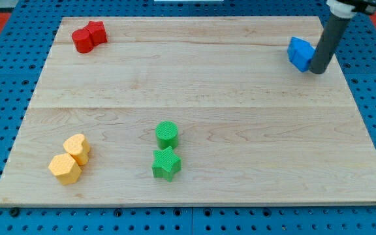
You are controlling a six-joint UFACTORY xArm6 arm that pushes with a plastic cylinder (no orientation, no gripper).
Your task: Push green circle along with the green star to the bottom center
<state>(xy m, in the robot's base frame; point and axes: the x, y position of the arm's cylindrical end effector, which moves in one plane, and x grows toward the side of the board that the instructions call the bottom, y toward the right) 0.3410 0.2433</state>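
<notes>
Resting my tip [318, 70] on the wooden counter [240, 117] up at the view's top right, hard against the right-hand side of a blue block [299, 53], shape tough to call from this angle. Looks like contact there, with the dark rod rising out through the view's top edge. No hand in view on this rod, so cannot tell clenched or released; carries nothing, merely touches that blue piece. Down to the task pieces now: spots the green circle [166, 134] a little left of centre in the lower half of the counter, and just below it, touching or very nearly so, the green star [166, 163], lined up one above the other toward the view's bottom. Puts both well apart from my tip, diagonally across the counter. Places the star near the bottom edge, slightly left of the middle, not quite at the rim. Over at the view's bottom left, finds a yellow heart [77, 147] with a yellow hexagon [64, 168] touching its lower left. Up at the view's top left, catches two reds pressed together: a left red block [81, 40] and a right red block [97, 31], shapes unclear.
</notes>
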